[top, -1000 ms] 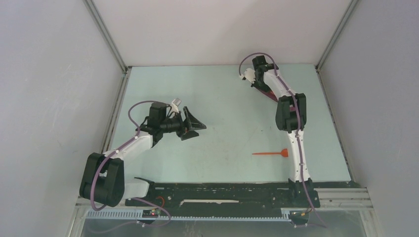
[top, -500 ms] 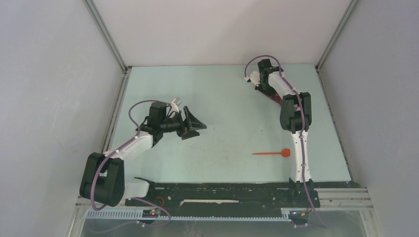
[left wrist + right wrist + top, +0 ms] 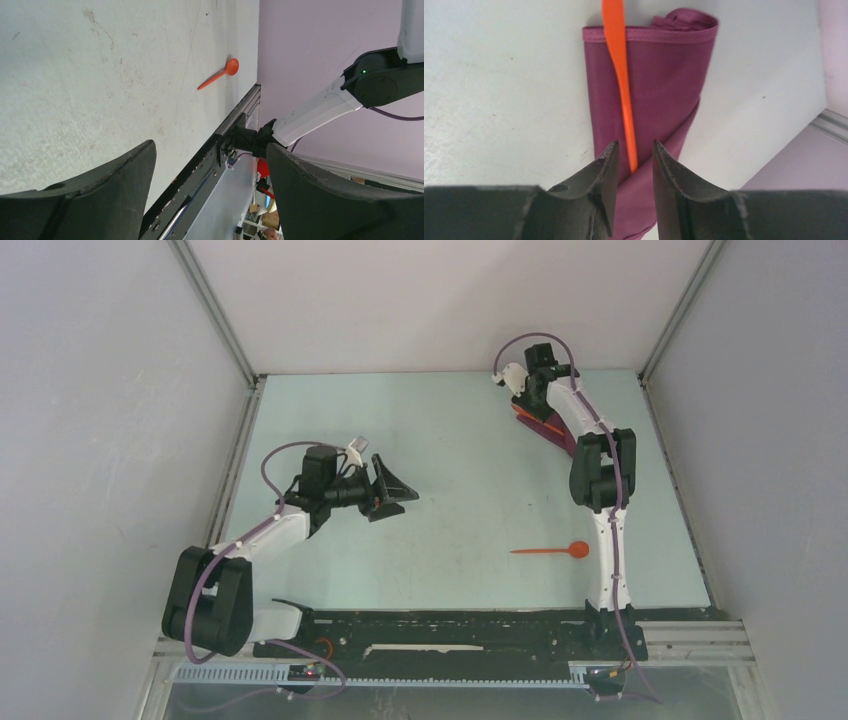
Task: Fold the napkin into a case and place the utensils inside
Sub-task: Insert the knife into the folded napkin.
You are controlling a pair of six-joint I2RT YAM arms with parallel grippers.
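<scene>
The napkin [image 3: 664,80] is folded into a narrow plum-purple case [image 3: 566,441] at the far right of the table. One of the utensils, a slim orange stick [image 3: 619,65], lies along the case with its near end tucked under a diagonal fold. My right gripper [image 3: 635,145] hovers just over that end, open, its fingers either side of the stick without touching it. In the top view the right gripper [image 3: 526,400] sits above the stick [image 3: 535,422]. The orange spoon [image 3: 548,550] lies alone on the table. My left gripper [image 3: 395,488] hangs open and empty at centre left.
The pale green table [image 3: 450,460] is boxed in by grey walls on three sides. A black rail [image 3: 450,625] runs along the near edge. The left wrist view shows the spoon [image 3: 218,74] close to that rail and the right arm's base.
The right gripper's jaws have parted from shut, letting go of the stick, and the right wrist has risen slightly. The left arm and the spoon have not moved.
</scene>
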